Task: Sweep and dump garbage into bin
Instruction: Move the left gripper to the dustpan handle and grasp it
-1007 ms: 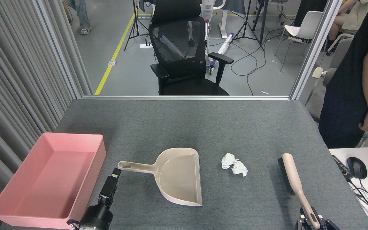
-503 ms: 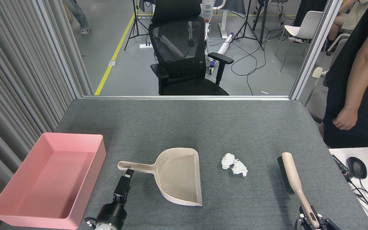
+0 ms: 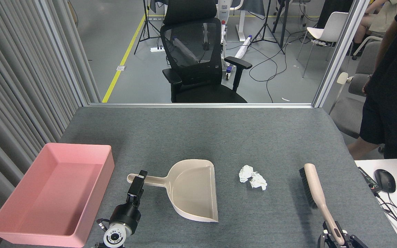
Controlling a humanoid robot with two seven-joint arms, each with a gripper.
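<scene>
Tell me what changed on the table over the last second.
The left gripper moved right and forward, reaching the beige plastic dustpan's handle; a closed grasp isn't visible. The person shifted rightward. Unchanged: the right gripper holding the beige brush, the crumpled white tissue wads, the pink plastic tray.

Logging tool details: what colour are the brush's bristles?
Black, on the beige-handled brush; head view shows it best.

On the table, bin left, dustpan centre, garbage then brush right.
</scene>
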